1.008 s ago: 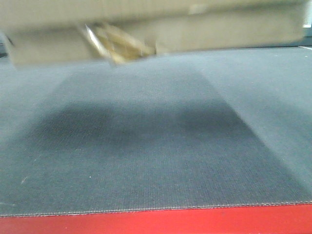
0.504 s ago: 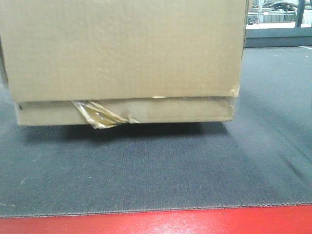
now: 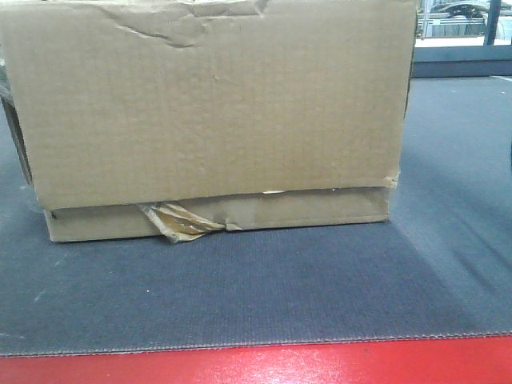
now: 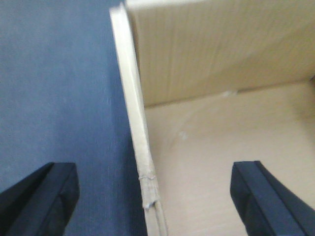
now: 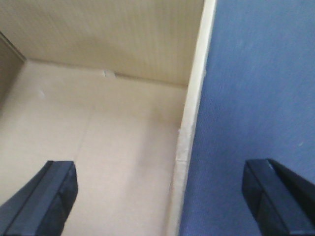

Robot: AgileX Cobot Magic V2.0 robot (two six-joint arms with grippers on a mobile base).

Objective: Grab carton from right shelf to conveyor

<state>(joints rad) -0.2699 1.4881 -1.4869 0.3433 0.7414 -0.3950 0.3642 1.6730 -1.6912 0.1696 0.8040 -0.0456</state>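
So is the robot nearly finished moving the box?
Nearly. The carton already sits flat on the conveyor. Both grippers, left and right, are open, each straddling a side wall of the carton without squeezing. All that looks left is lifting the arms clear.

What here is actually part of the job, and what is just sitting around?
Part of the job:
- carton, resting on the belt
- conveyor
- left gripper and right gripper, jaws open astride the carton's side walls

Just around:
- window and railing behind the belt
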